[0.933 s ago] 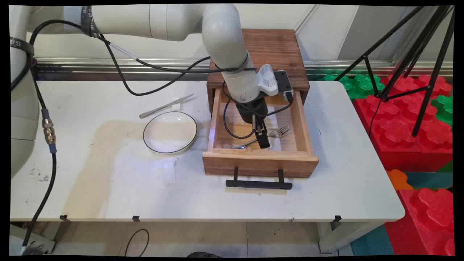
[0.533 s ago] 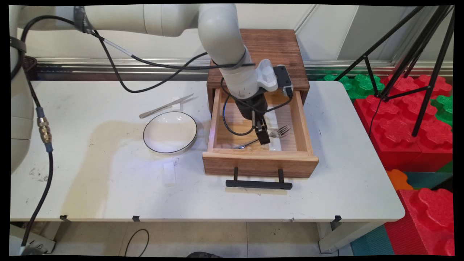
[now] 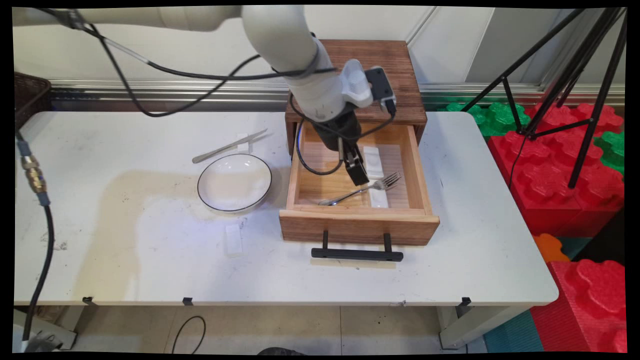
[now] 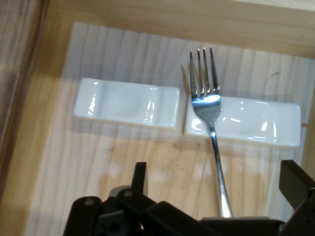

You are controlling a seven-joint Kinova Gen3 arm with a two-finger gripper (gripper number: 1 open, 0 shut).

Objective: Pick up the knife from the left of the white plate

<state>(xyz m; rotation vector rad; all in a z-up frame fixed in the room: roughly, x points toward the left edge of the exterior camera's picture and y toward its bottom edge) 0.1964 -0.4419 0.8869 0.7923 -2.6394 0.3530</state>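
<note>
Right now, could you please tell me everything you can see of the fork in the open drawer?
The fork is shiny silver metal with four tines and a slim handle. It lies flat inside the open wooden drawer, its neck resting across one of two white rectangular rests, tines past it, handle on the drawer floor. The black pincer hangs open just above it, not touching.
</note>
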